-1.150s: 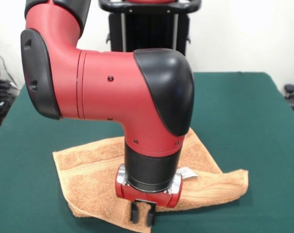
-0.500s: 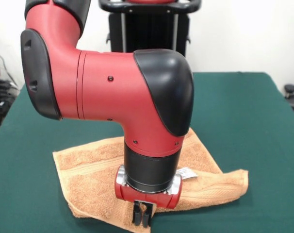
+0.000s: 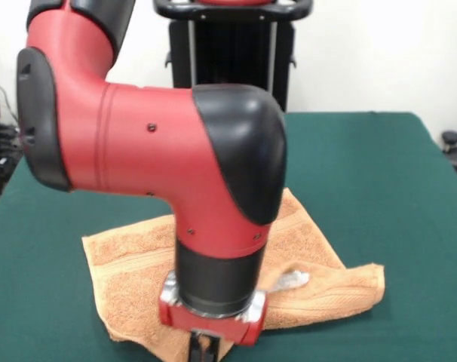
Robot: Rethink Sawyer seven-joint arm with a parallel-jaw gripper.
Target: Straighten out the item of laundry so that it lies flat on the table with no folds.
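The orange-tan terry towel [image 3: 138, 264] lies rumpled on the dark green table [image 3: 379, 188], toward the near edge of the cloth and a little left of the table's middle in the front view. It is not flat: a folded flap runs out to the right and ends in a thick rolled edge [image 3: 368, 285], and another layer of the towel rises behind the arm toward the upper right. A woven band stripe crosses the left part of the towel at a slant. A small white label [image 3: 292, 279] sticks up from the folds just right of the arm's wrist.

The gripper [image 3: 203, 348] comes straight down over the towel's near edge, at the bottom of the picture, with its dark fingers close together and a bit of orange cloth showing between them; the grip looks narrow and closed on the towel's front edge. The red wrist ring sits just above the cloth, and the big red and black arm [image 3: 176, 158] hides the towel's middle. Behind the table stands the robot's black pedestal [image 3: 228, 45].
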